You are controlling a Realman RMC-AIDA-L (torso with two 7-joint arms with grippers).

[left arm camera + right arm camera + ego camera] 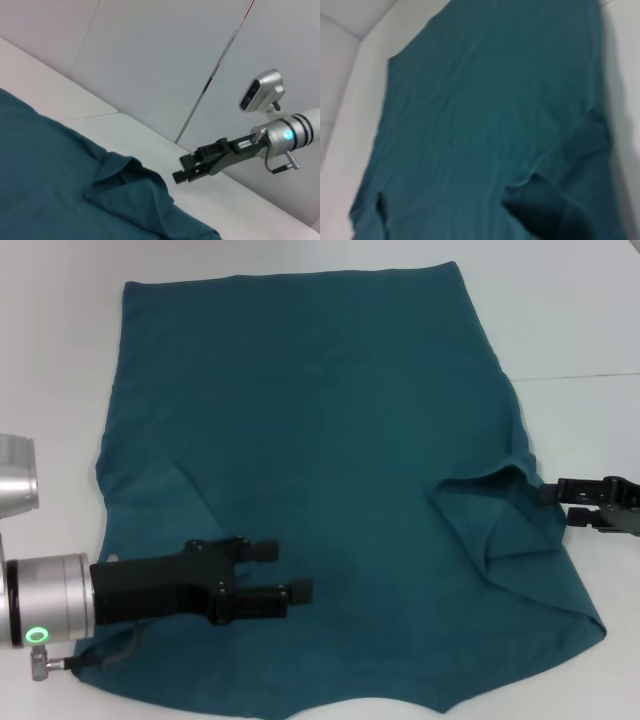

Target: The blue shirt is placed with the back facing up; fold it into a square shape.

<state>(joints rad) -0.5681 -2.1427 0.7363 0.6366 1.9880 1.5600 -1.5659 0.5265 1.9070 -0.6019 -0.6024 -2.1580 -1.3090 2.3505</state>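
The blue shirt [320,440] lies spread flat on the white table, plain side up, and fills most of the head view. Its right sleeve [500,525] is folded inward onto the body, and a slanted crease marks the left side. My left gripper [290,570] hovers open over the shirt's near left part, fingers pointing right, with nothing between them. My right gripper [557,505] stands open at the shirt's right edge, just beside the folded sleeve. In the left wrist view the right gripper [181,168] sits off the cloth [55,170]. The right wrist view shows the shirt [485,110] with white table along its edge.
The white table [580,310] shows bare around the shirt at the far side and the right, with a seam line [585,376] running across it. Pale wall panels [160,55] stand behind the table.
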